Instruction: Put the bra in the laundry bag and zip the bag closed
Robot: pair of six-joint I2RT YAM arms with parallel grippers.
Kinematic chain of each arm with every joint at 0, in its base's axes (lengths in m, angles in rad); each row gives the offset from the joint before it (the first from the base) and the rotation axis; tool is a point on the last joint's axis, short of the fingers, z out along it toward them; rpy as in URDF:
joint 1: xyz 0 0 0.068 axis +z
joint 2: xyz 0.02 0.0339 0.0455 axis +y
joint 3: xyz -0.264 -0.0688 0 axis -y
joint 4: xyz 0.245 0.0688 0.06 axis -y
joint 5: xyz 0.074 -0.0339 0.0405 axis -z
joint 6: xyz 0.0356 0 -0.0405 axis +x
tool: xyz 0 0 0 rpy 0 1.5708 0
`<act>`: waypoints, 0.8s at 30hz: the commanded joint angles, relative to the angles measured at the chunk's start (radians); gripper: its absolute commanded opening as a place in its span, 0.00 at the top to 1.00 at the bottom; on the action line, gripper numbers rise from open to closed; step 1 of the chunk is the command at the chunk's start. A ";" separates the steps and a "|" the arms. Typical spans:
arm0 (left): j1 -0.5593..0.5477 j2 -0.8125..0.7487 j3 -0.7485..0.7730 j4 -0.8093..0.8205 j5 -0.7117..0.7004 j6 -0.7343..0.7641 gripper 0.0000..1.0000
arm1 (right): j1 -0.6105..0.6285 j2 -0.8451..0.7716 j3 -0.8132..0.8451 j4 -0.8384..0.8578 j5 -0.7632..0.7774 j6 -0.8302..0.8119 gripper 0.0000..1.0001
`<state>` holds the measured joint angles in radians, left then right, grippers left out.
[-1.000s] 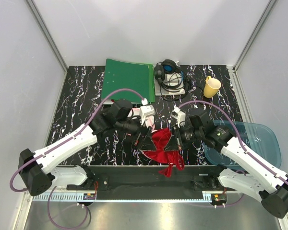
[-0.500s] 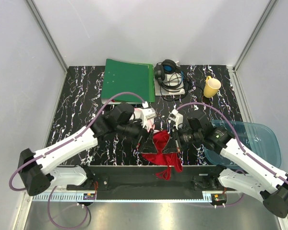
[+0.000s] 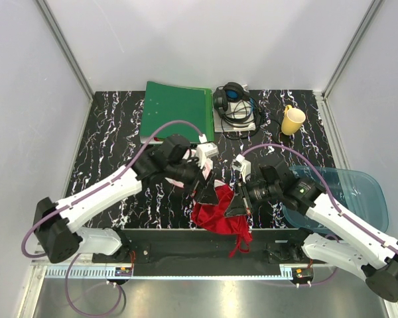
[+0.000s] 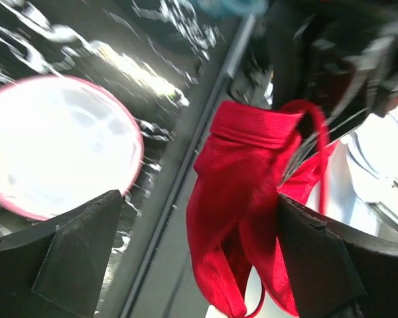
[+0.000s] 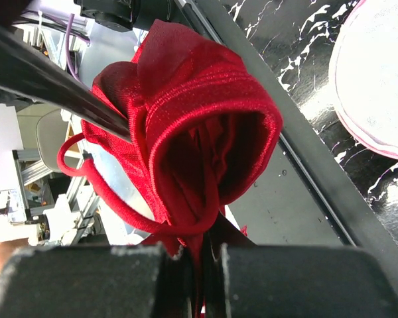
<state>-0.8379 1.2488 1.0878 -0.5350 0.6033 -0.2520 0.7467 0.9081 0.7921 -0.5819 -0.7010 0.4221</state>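
Observation:
The red bra (image 3: 215, 215) hangs bunched over the table's near edge, with a strap dangling below. My right gripper (image 3: 239, 202) is shut on it; in the right wrist view the fabric (image 5: 192, 126) is pinched at the fingertips (image 5: 202, 255). My left gripper (image 3: 200, 191) is open and straddles the bra (image 4: 242, 199), whose right fold lies against the right finger (image 4: 318, 265). The laundry bag, a white disc with pink trim, lies flat on the table (image 4: 53, 156) (image 5: 378, 79). In the top view my left arm mostly hides it.
A green folder (image 3: 177, 109) lies at the back. Headphones (image 3: 233, 103) rest on a white box and a yellow mug (image 3: 292, 120) stands to their right. A translucent blue tray (image 3: 358, 192) sits under my right arm. The black front rail (image 3: 186, 248) runs below the bra.
My right gripper has carried the bra toward the near edge, bunching it up. The left gripper has barely moved and still straddles the bra. Both kept their state.

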 commanded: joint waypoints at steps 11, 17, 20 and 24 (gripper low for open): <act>0.003 -0.048 -0.080 0.090 0.271 -0.059 0.10 | 0.016 0.005 0.058 -0.004 0.075 0.007 1.00; 0.003 -0.061 -0.123 0.200 0.296 -0.153 0.30 | 0.036 0.006 0.065 0.048 0.084 0.049 1.00; 0.003 -0.065 -0.134 0.245 0.296 -0.182 0.46 | 0.059 0.012 0.059 0.065 0.092 0.064 1.00; 0.006 -0.068 -0.141 0.277 0.299 -0.196 0.62 | 0.104 0.017 0.041 0.077 0.109 0.067 1.00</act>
<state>-0.8368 1.2163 0.9489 -0.3676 0.8494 -0.4065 0.8097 0.9195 0.8093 -0.5743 -0.6182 0.4721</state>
